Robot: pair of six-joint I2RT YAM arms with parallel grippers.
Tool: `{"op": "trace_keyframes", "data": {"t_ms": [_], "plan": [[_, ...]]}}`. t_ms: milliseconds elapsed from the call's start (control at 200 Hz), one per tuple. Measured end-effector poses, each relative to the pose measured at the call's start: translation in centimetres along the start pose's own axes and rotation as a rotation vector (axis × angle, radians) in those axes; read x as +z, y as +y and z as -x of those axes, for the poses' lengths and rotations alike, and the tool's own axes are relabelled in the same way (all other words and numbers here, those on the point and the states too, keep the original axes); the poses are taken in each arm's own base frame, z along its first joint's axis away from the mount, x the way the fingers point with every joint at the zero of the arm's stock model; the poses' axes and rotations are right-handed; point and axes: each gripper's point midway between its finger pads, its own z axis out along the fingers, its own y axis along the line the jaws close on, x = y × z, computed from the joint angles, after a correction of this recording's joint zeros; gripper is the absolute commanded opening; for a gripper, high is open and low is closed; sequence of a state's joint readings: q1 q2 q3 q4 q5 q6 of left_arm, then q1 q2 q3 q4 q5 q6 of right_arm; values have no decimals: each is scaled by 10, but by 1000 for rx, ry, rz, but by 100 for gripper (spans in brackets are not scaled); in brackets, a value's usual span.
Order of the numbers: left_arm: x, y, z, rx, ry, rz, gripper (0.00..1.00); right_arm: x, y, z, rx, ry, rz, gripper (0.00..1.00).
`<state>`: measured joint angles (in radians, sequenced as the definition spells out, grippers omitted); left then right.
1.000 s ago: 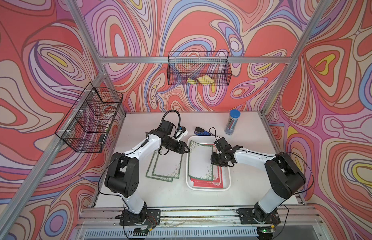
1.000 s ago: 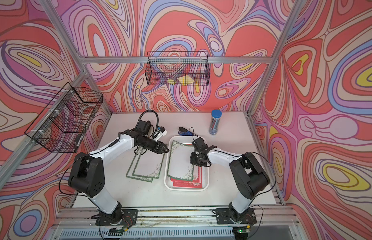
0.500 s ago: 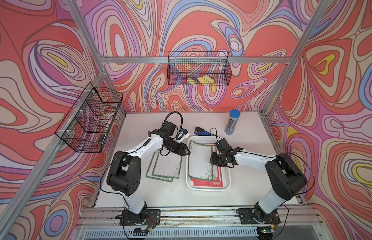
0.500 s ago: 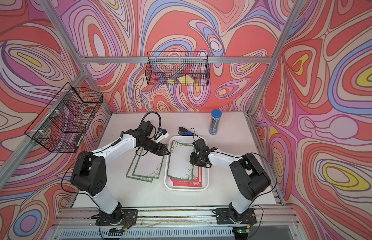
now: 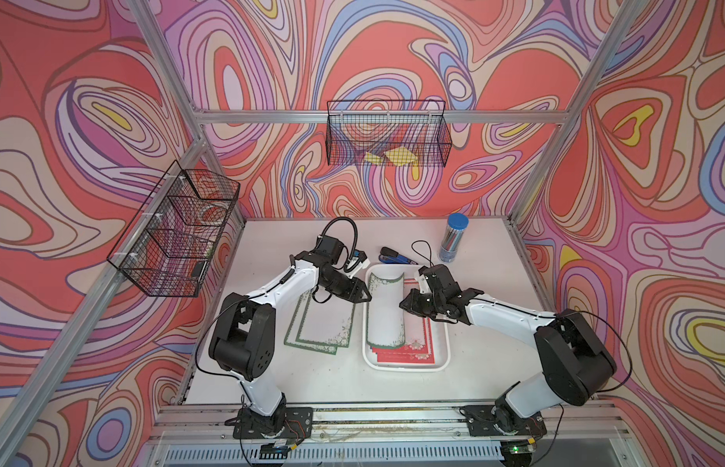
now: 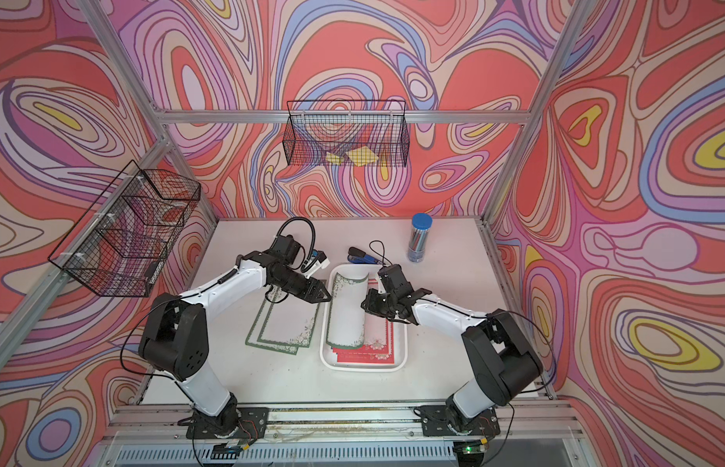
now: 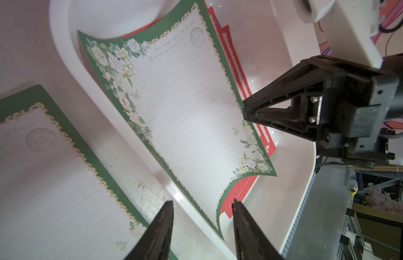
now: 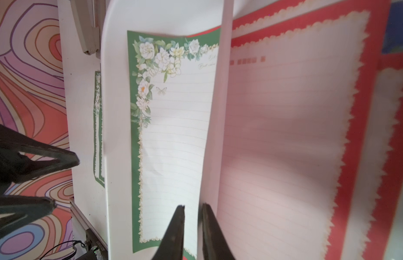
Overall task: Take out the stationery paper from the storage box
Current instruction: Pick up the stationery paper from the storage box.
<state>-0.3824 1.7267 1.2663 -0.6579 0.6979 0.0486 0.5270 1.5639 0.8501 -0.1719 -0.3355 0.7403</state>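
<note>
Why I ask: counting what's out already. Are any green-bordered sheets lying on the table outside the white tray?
Yes: green-bordered sheets lie flat on the table beside the storage box.

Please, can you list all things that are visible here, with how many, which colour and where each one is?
storage box: one, white, on the table between the arms.
green-bordered sheet: one, curled up inside the box, its edge between the right end effector's fingers.
red-bordered sheets: several, exact count unclear, flat in the box.
green-bordered sheets on the table: two, overlapping, beside the box.
stapler: one, blue and black, behind the box.
tube: one, clear with blue cap, upright at the back.
wire baskets: two, black, on the walls.
yellow notes: two, in the back basket.
left end effector: open, near the box.
right end effector: on the curled sheet.
</note>
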Motion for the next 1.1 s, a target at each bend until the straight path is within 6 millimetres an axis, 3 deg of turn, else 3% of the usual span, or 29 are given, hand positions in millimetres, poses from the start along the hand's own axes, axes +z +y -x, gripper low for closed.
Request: {"op": "trace_keyframes", "data": {"t_ms": [220, 426, 676, 811, 1102], "plan": [[2, -1, -1, -1, 7, -1, 48, 12, -16, -11, 16, 58, -56, 22], [3, 1, 2, 1, 9, -2, 48, 13, -19, -12, 17, 71, -72, 18], [4, 1, 1, 0, 11, -2, 47, 11, -7, -2, 3, 49, -46, 11], [4, 1, 1, 0, 11, -2, 47, 12, -4, 4, 0, 46, -50, 0], [-4, 0, 5, 28, -19, 29, 49, -4, -16, 17, -45, 25, -201, 0]]}}
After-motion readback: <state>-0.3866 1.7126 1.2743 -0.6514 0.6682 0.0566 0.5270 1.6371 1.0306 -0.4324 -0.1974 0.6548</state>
